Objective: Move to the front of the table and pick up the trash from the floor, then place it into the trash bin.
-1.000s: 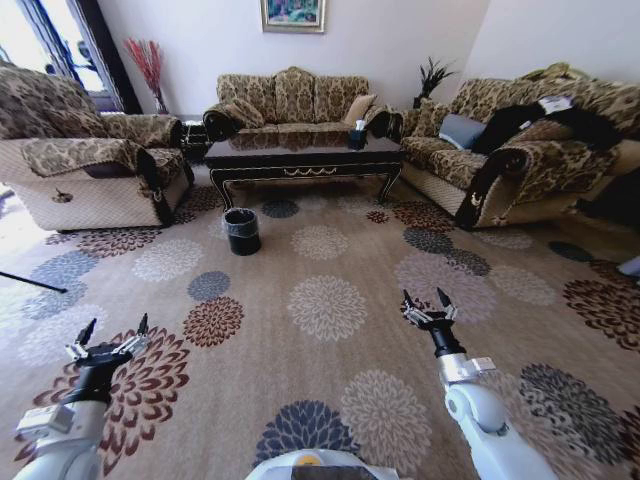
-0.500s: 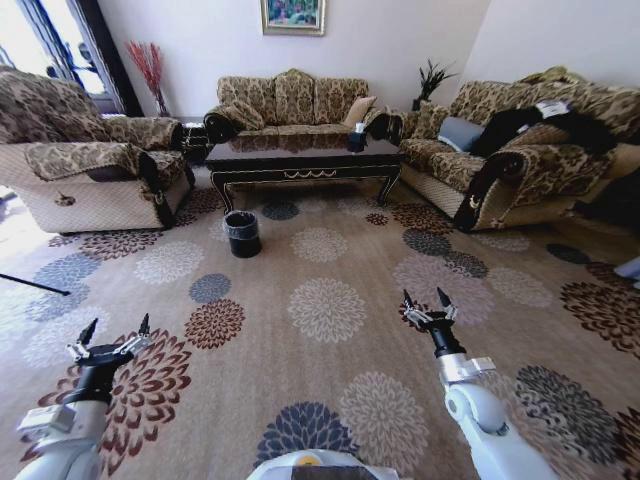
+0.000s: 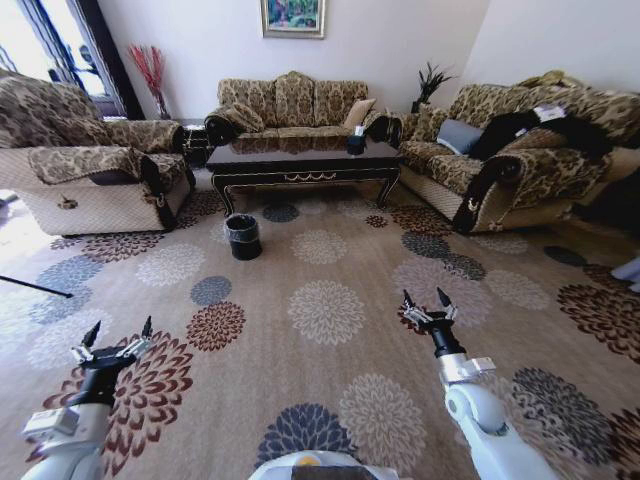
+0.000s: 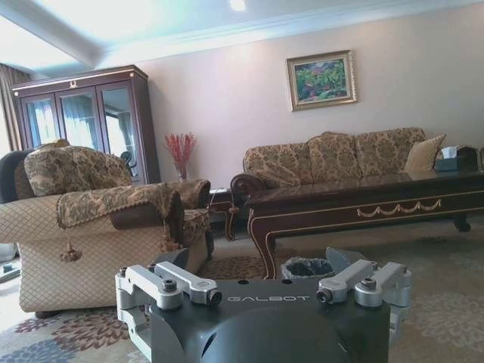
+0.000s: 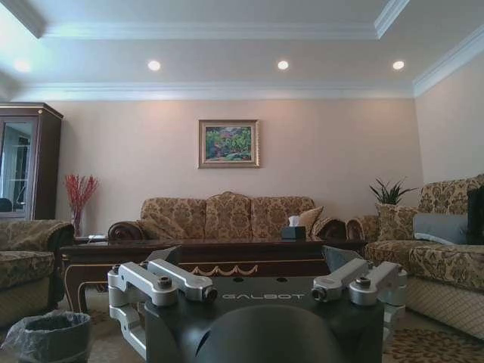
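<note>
The dark glossy table (image 3: 300, 160) with gold trim stands far ahead, in front of the middle sofa. The black trash bin (image 3: 242, 235) with its bag liner sits on the patterned floor (image 3: 330, 340) just before the table's left end. I cannot make out any trash on the carpet. My left gripper (image 3: 120, 330) hovers open and empty low at the left. My right gripper (image 3: 423, 297) is open and empty at the right. Both are well short of the bin. The left wrist view shows the table (image 4: 363, 200) and bin (image 4: 306, 267); the right wrist view shows the table (image 5: 204, 257) and bin (image 5: 49, 333).
A patterned armchair (image 3: 90, 180) stands at the left, a three-seat sofa (image 3: 290, 100) behind the table, and a long sofa (image 3: 520, 160) with dark clothing at the right. A tissue box (image 3: 357, 138) rests on the table. Wide carpet lies between me and the table.
The whole head picture has shifted slightly, with the table and bin sitting a little lower, so the camera has moved. Both arms hold the same open pose.
</note>
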Robot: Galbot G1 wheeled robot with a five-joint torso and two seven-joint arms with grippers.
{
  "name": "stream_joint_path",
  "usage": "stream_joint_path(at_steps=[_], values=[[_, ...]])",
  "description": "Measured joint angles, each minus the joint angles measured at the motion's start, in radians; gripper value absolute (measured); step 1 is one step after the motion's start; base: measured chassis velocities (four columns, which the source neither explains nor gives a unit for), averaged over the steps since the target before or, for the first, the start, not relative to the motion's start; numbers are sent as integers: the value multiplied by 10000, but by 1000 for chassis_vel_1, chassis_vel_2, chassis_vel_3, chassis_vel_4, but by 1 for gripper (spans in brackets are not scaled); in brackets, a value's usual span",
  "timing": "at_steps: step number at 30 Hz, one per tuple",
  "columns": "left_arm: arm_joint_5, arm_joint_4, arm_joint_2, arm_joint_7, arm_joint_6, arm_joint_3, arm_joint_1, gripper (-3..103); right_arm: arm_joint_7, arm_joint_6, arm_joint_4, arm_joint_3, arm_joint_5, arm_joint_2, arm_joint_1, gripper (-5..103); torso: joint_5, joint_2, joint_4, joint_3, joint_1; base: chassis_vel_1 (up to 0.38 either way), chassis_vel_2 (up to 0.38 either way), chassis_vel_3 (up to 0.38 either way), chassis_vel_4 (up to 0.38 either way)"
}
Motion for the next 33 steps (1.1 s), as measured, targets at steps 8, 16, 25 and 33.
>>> stream_joint_path(at_steps=[8,16,25,33], values=[[54,456,259,-14,-218,633,-392,100,0,0,0,0,0,0,0,100,0,382,1,248,133,0,0,0,0],[-104,955,746,-330,-225,1578,-1168,100,0,0,0,0,0,0,0,100,-1,766,0,502,264,0,0,0,0],[-388,1284,1417,-527,-232,2140,-1926,100,0,0,-1,0,0,0,0,100,-1,1125,-1,724,404,0,0,0,0],[-376,1154,1609,-627,-34,2321,-2109,100,0,0,0,0,0,0,0,100,0,1443,0,915,528,0,0,0,0]])
